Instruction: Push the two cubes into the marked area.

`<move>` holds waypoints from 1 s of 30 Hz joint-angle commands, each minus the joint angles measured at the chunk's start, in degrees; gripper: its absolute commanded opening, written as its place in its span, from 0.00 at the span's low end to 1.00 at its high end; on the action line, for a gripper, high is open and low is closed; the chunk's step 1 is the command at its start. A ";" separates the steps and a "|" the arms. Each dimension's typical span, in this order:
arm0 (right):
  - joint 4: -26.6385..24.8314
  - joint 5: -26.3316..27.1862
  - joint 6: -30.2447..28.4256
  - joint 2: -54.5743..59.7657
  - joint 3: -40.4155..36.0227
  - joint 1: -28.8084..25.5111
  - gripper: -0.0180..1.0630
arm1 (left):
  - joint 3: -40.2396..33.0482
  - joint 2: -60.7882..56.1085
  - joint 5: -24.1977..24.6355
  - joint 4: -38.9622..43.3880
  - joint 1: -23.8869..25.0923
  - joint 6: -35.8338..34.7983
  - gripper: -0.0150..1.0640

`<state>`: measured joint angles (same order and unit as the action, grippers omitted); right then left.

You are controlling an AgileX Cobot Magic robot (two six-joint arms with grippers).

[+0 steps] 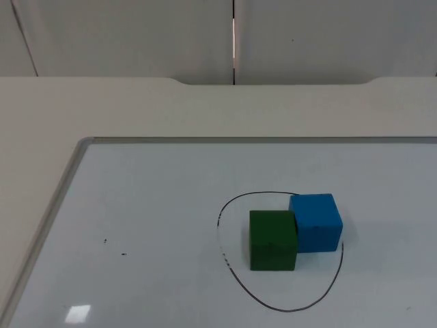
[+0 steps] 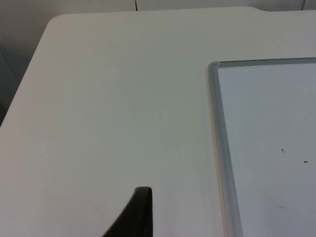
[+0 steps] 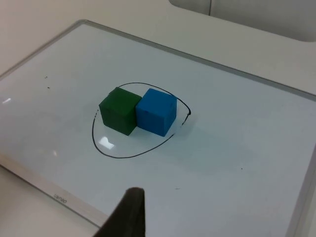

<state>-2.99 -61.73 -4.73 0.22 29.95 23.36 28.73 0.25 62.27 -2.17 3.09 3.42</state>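
A green cube [image 1: 272,239] and a blue cube [image 1: 315,222] stand touching side by side on a whiteboard [image 1: 150,225]. A hand-drawn black oval [image 1: 280,307] loops around them. The green cube sits well inside the line. The blue cube stands at the oval's far right part, close against the line. In the right wrist view the green cube [image 3: 120,109] and blue cube [image 3: 156,111] lie ahead within the oval [image 3: 116,156], and my right gripper [image 3: 129,215] hovers near the board's edge, apart from them. My left gripper [image 2: 140,215] waits over bare table beside the board.
The whiteboard has a raised metal frame [image 1: 65,184], whose corner is seen from the left wrist [image 2: 217,98] and whose near rail is seen from the right wrist [image 3: 44,190]. White table top [image 1: 136,109] surrounds it, ending at the grey partition wall [image 1: 136,34].
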 commanded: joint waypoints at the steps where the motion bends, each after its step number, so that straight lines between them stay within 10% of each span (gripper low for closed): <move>1: -0.16 -0.16 -0.44 -0.22 -0.37 -0.12 0.99 | -0.35 -0.25 -0.60 0.23 0.16 -0.47 0.99; 30: -0.29 -0.16 0.01 -0.22 -0.37 -0.12 0.99 | -0.35 -0.25 -0.60 0.23 0.16 -0.47 0.99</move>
<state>-3.21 -61.73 -4.73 0.22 29.95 23.36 28.73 0.25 62.27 -2.17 3.09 3.42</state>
